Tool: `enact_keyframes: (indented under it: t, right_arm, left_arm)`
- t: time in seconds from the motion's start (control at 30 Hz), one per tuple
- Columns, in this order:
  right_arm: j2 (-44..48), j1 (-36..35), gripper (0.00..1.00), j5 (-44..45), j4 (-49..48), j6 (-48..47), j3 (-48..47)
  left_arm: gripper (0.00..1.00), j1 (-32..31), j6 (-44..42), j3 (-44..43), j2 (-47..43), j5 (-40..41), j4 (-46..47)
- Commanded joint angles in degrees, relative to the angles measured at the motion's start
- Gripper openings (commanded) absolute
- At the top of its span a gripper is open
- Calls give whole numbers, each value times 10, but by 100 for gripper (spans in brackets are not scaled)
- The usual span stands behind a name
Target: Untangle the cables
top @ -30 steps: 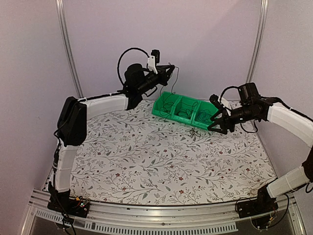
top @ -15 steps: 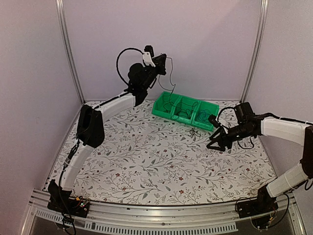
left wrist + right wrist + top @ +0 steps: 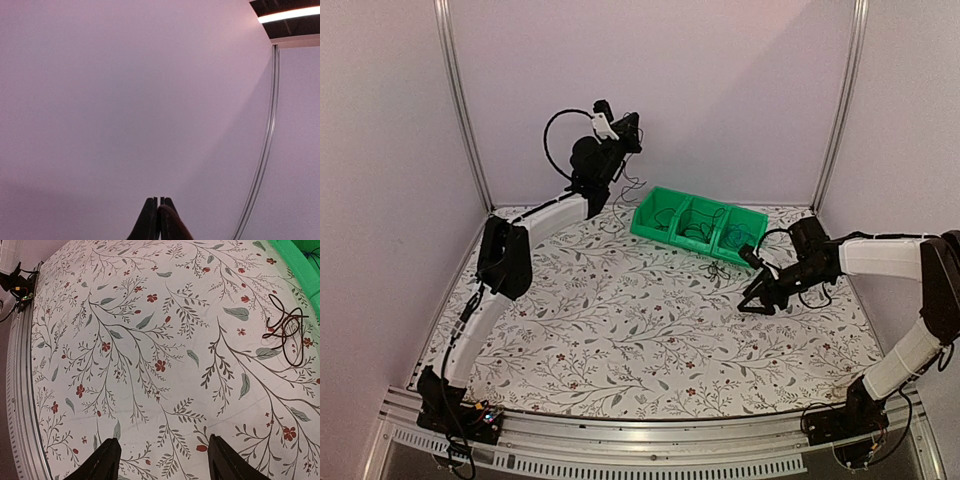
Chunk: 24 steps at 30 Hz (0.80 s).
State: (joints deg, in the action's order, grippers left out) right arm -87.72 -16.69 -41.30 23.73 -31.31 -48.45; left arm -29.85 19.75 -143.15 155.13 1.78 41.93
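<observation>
My left gripper [image 3: 628,122] is raised high near the back wall, left of the green bin [image 3: 672,192]. Its jaws are pressed together in the left wrist view [image 3: 160,201], with a thin dark brown cable [image 3: 172,220] running down from the tips. Thin cables lie in the bin's compartments: dark ones [image 3: 692,228] and a blue-teal one [image 3: 738,237]. A small dark brown cable loop [image 3: 717,270] lies on the table in front of the bin and also shows in the right wrist view [image 3: 286,329]. My right gripper [image 3: 752,300] is open and empty, low over the cloth [image 3: 162,445], to the right of that loop.
The table has a floral cloth [image 3: 620,330]. The bin's green wall shows at the top right of the right wrist view [image 3: 300,260]. A metal rail [image 3: 650,435] edges the near side, and upright posts [image 3: 460,100] stand at the back corners.
My left gripper has swung to the left, away from the bin. My right gripper has come down from beside the bin to just above the cloth.
</observation>
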Motion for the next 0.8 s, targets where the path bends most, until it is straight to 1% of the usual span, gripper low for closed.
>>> enact_keyframes:
  t: [0.0, 0.1, 0.3, 0.43, 0.5, 0.57, 0.67, 0.77]
  right_arm:
    - [-10, 3, 63, -6, -2, -5, -23]
    - [-13, 3, 61, 27, -5, 4, -38]
    - [-36, 3, 61, 147, -35, 31, -110]
    - [-132, 3, 61, 210, -27, 15, -189]
    - [-170, 3, 61, 233, -32, -1, -224]
    - [-207, 3, 62, 256, -37, -19, -258]
    - [-261, 3, 63, 276, -34, -38, -308]
    - [-299, 3, 64, 287, -30, -46, -349]
  left_arm:
    - [0, -1, 18, -15, 38, -8, 20]
    - [0, -4, 28, -8, 50, -24, 19]
    - [0, -28, -31, 97, -12, -31, 48]
    - [0, -33, -39, 183, -81, -50, 64]
    - [0, -34, -47, 242, -130, -48, 72]
    - [0, -36, -50, 295, -184, -38, 61]
    - [0, -36, -25, 329, -235, -21, 32]
    - [0, -37, 7, 324, -264, -26, -12]
